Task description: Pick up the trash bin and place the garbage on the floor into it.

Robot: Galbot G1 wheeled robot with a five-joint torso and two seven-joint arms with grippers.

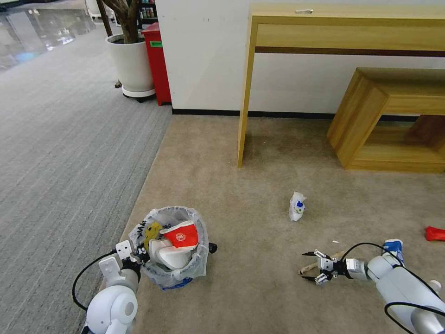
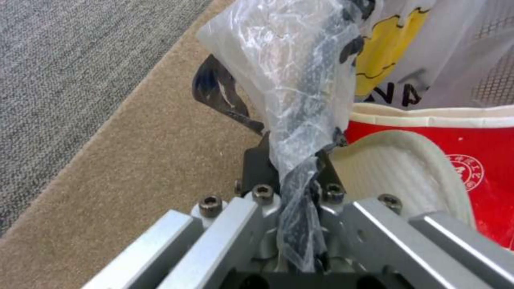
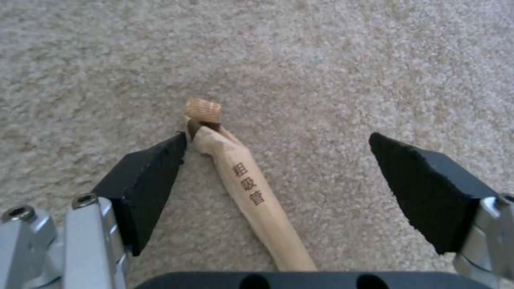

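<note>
While your left gripper (image 2: pixel 300 168) pinches the trash bin (image 1: pixel 172 241) bag rim, your right gripper (image 3: pixel 278 180) straddles the straw (image 3: pixel 249 192), spread wide on open floor (image 1: pixel 259 185).

- Trash bin (image 1: pixel 174 266): small, round, upright on the beige carpet (image 1: pixel 259 185), lined with a crinkly clear bag with a yellow mark; holds a white slipper (image 1: pixel 169 254) and a red-white carton (image 1: pixel 181 235).
- Straw (image 3: pixel 251 196): paper-wrapped, printed characters, flat on the carpet.
- Crumpled blue-white cup (image 1: pixel 296 206): on the carpet, well apart from the bin.
- Red wrapper (image 1: pixel 435 234): far right on the carpet.
</note>
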